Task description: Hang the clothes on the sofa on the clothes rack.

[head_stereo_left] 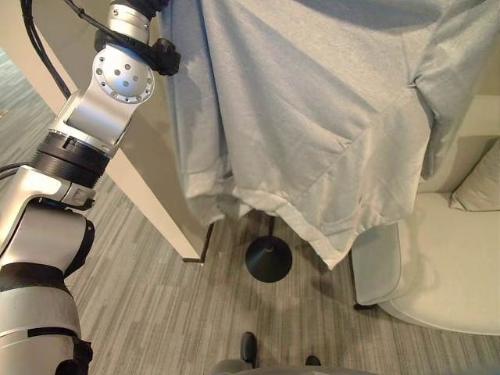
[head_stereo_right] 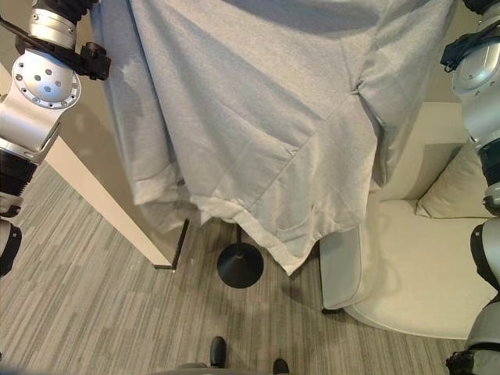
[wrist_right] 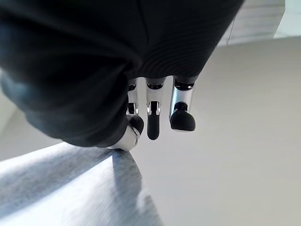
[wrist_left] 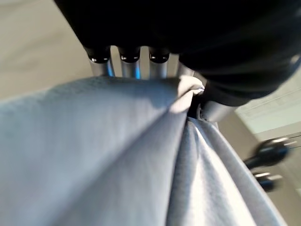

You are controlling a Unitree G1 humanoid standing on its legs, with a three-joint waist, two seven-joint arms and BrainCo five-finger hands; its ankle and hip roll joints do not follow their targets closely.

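Left hand (wrist_left: 141, 66): raised high at the left; in the left wrist view its fingers run down behind a gathered fold of the grey T-shirt (head_stereo_left: 312, 117), thumb pressed against the bunched edge, clenched on the cloth.

Grey T-shirt: held up in the air between the two raised arms, spread wide, hem hanging loose and wrinkled above the floor, one sleeve drooping at the right.

Rack base (head_stereo_left: 269, 259): black round foot with thin upright pole, on the striped grey carpet (head_stereo_left: 156, 312), below the shirt's hem.

Sofa (head_stereo_right: 422, 281): pale cushioned seat at the right, a cushion (head_stereo_right: 449, 195) against its back.

Right hand (wrist_right: 155, 117): fingers curled, thumb pinching a corner of the shirt.
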